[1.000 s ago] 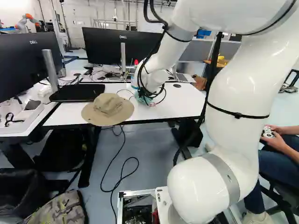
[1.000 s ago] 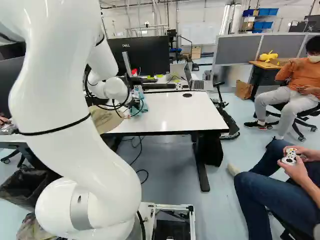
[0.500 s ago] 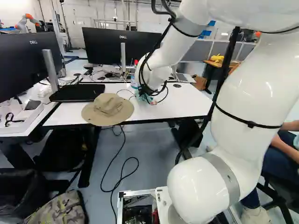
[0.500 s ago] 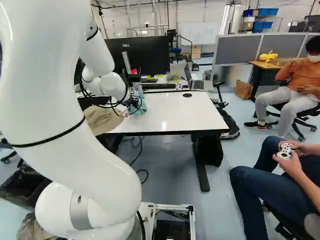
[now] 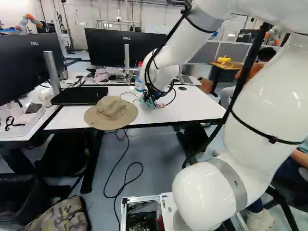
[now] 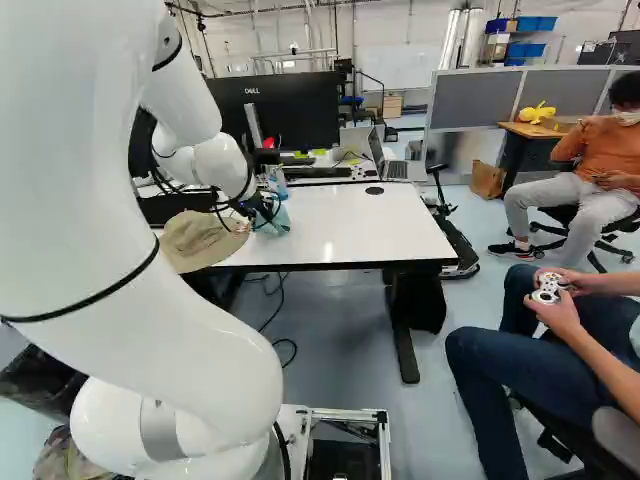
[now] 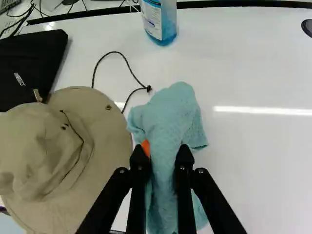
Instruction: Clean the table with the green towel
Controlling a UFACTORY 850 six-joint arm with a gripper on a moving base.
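My arm point(image 5: 262, 96) reaches forward and down over the bench point(image 6: 350, 225), its lower length leaning further back than before; the pincer point(image 6: 263, 207) pinches the green towel point(image 7: 170, 117) beside the hat point(image 7: 109, 146).

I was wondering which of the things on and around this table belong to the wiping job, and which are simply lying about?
For the job:
- green towel, held in the gripper
- white table, to be wiped

Lying about:
- tan hat
- flat black case
- bottle of blue liquid, though possibly cleaner
- loose floor cable
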